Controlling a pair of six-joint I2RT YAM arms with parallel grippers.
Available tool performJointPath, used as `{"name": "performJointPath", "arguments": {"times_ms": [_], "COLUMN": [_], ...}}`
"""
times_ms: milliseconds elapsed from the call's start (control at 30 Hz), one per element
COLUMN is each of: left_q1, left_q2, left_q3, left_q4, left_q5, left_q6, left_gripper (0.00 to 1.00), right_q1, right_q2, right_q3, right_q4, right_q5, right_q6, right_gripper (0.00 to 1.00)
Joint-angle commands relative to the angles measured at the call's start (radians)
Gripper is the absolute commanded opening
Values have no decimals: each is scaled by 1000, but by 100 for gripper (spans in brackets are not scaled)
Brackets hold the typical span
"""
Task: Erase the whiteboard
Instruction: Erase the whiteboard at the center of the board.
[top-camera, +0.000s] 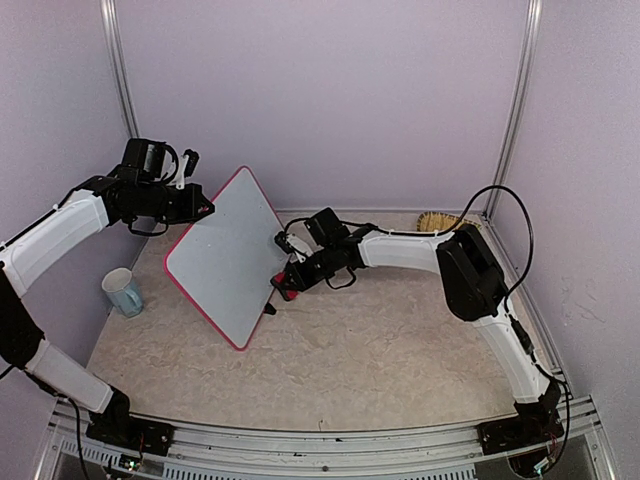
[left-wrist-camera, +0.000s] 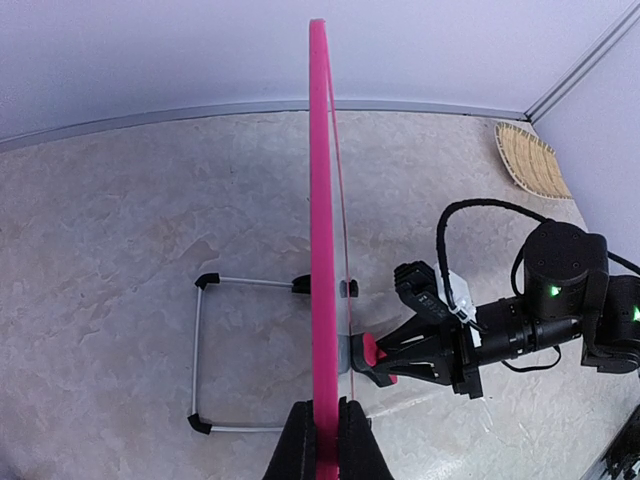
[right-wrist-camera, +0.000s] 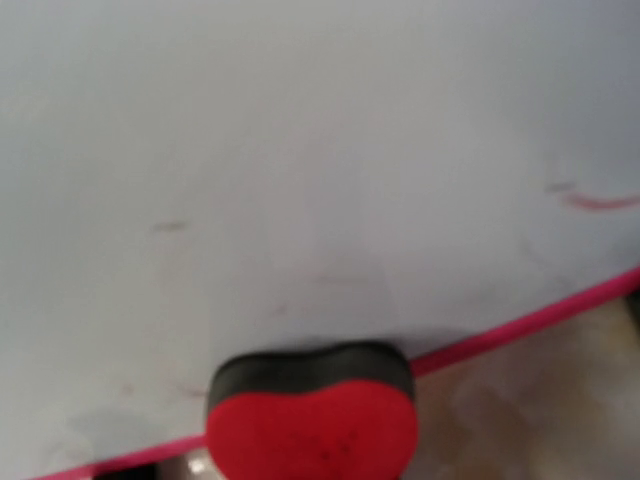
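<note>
The whiteboard (top-camera: 225, 255) stands tilted on one corner, its pink frame (left-wrist-camera: 318, 200) edge-on in the left wrist view. My left gripper (top-camera: 203, 209) is shut on the upper left edge of the frame, its black fingers (left-wrist-camera: 296, 445) clamped on either side. My right gripper (top-camera: 290, 272) is shut on a red heart-shaped eraser (left-wrist-camera: 372, 352). The eraser's black felt side (right-wrist-camera: 310, 365) presses against the board face just above the lower frame. Faint reddish marker traces (right-wrist-camera: 600, 201) show on the white surface (right-wrist-camera: 320, 150).
A wire stand with black feet (left-wrist-camera: 197, 350) sticks out behind the board onto the table. A pale blue mug (top-camera: 123, 292) stands at the left. A woven straw object (top-camera: 440, 221) lies at the back right corner. Purple walls close in the table on three sides.
</note>
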Motion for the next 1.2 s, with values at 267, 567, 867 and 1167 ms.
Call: {"name": "performJointPath", "arguments": {"times_ms": [267, 567, 867, 1167], "left_q1": [-27, -28, -28, -28], "left_q2": [11, 7, 6, 0], "left_q3": [-22, -26, -29, -33], "left_q4": [-31, -29, -29, -26], "left_q5": [41, 43, 41, 41], "left_q6": [35, 34, 35, 35], "left_gripper": [0, 0, 0, 0], "right_q1": [91, 102, 94, 84], "right_q2": [7, -74, -89, -141], "right_q3": [66, 0, 29, -33], "right_q4": [-173, -51, 41, 158], "right_q5": [8, 73, 184, 211], "right_q6": [-151, -181, -166, -139], "right_gripper": [8, 8, 8, 8]}}
